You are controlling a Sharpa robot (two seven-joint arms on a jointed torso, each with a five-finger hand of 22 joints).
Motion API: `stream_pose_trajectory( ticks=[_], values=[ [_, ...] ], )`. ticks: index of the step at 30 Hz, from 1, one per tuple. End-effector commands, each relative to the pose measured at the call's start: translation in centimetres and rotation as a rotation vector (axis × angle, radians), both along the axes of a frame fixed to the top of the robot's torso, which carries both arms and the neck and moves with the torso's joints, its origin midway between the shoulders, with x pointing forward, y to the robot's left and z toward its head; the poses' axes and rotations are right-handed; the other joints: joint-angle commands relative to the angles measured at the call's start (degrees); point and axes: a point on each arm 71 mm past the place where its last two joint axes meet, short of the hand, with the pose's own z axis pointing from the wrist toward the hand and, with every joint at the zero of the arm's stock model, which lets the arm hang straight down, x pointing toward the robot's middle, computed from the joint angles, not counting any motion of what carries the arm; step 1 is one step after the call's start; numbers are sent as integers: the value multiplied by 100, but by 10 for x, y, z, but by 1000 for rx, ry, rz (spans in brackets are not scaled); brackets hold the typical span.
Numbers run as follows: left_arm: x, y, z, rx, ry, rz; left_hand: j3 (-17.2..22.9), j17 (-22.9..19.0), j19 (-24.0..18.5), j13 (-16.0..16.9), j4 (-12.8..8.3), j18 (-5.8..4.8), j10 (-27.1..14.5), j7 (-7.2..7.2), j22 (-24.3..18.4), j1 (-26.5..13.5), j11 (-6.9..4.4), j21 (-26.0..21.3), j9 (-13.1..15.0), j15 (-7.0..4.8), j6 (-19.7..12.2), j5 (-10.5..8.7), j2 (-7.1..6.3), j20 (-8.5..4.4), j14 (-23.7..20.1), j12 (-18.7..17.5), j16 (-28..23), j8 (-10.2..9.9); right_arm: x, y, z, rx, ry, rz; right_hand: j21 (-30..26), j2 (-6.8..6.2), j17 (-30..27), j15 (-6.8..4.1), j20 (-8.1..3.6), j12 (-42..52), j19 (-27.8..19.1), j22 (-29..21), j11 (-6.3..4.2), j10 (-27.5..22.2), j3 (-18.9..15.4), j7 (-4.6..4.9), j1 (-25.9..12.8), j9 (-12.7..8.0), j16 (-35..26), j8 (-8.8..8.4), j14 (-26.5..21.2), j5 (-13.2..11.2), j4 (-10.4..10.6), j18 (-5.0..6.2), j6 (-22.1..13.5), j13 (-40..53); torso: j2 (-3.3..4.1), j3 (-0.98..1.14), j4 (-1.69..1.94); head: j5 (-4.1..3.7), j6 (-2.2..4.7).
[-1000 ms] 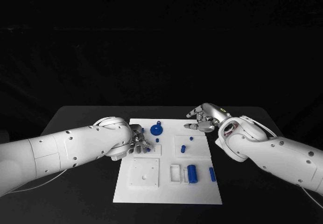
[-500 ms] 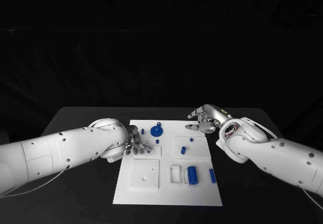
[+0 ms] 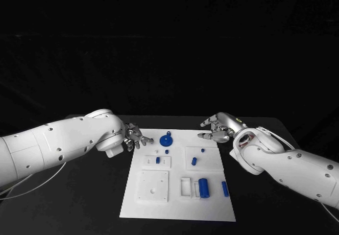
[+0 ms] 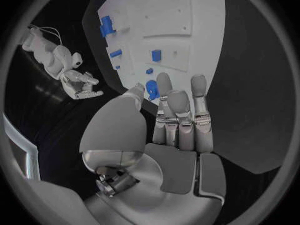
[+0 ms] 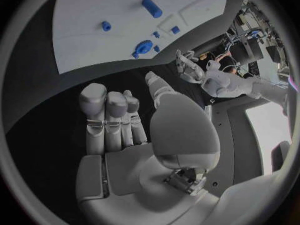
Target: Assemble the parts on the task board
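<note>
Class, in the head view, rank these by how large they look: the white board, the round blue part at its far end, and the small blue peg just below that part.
1. White board
2. Round blue part
3. Small blue peg

no readable text or labels

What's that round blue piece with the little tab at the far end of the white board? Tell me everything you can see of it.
The round blue part is a flat disc with a small tab on its far side and looks like matte plastic. It lies on the task board near the far edge, left of the middle. The left hand hovers beside it, fingers apart; nothing visibly touches it except the board.
</note>
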Motion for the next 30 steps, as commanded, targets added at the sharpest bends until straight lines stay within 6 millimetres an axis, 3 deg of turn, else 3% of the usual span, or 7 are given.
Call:
stream_pose_trajectory(
  ticks=[1, 3, 5, 12, 15, 23, 30],
  values=[
    [8, 3, 6, -37, 15, 19, -26, -54, 44, -36, -122, -71, 244, 35, 25, -43, 62, -112, -314, 42, -232, -29, 106, 48, -50, -275, -65, 232, 0, 0, 0, 13, -6, 2, -20, -17, 4, -4, 13, -16, 283, 554, 19, -13, -26, -5, -56, -3, -15, -21, 31, 32, 3, 119, -50, -3, 7, 2, -5, 13, 10],
    [14, 6, 9, -28, 6, 29, -25, -54, 72, 8, -121, -63, 249, 58, 48, -63, 64, -176, -576, 52, -473, -32, 121, 64, -56, -350, -46, 498, 1, -1, 0, 15, -6, 0, -15, -15, 1, -3, 14, -15, 284, 555, 21, -11, -30, -3, -60, -4, -18, -22, 29, 30, 7, 120, -68, -3, 10, 0, -7, 15, 17],
    [21, 7, 12, -12, -5, 34, -43, -60, 70, 13, -75, -61, 227, 81, 59, -98, 82, -206, -675, 63, -559, -28, 75, 64, -72, -404, -54, 600, 1, -1, 0, 17, -6, -2, -15, -15, 1, -3, 14, -15, 284, 555, 21, -11, -30, -3, -60, -4, -18, -22, 29, 30, 7, 120, -68, -3, 11, 0, -10, 22, 21],
    [38, 3, 14, 50, 5, 15, -87, -48, 65, -13, 98, -61, 172, 174, 81, -187, 132, -256, -946, 95, -928, -48, 14, 79, -107, -588, -44, 604, 2, -1, 2, 23, -9, -2, -16, -17, -2, -1, 17, -16, 284, 555, 23, -14, -40, 1, -66, -5, -20, -23, 29, 38, 17, 123, -114, -6, 38, -1, -22, 13, 27],
    [45, -1, 14, 80, 18, -3, -145, -4, 96, 21, 72, -35, 216, 199, 102, -169, 143, -316, -1489, 116, -1013, -49, 49, 105, -123, -777, -13, 798, 3, 0, 3, 26, -12, -3, -19, -18, -2, 0, 18, -17, 284, 555, 24, -15, -42, 1, -66, -6, -20, -24, 29, 41, 19, 124, -128, -8, 72, -9, -39, 7, 56],
    [54, -9, 7, 109, 51, -24, -161, 6, 90, 48, 15, -44, 208, 191, 103, -201, 138, -322, -1516, 114, -997, -48, 127, 101, -127, -769, -6, 840, 3, 0, 6, 36, -17, -3, -17, -20, -2, 0, 19, -13, 284, 555, 25, -12, -47, 2, -72, -6, -19, -23, 30, 41, 26, 124, -132, -6, 132, -2, -81, 19, 86],
    [58, -11, 0, 144, 63, -30, -240, 13, 77, 86, -203, -42, 201, 188, 106, -242, 144, -312, -1531, 119, -924, -45, 340, 110, -145, -754, 12, 760, 3, 1, 8, 40, -21, -3, -18, -20, -1, 0, 20, -14, 286, 555, 24, -15, -47, 4, -69, -6, -17, -23, 30, 187, 40, 126, -139, -8, 179, 1, -104, 31, 119]
  ],
)
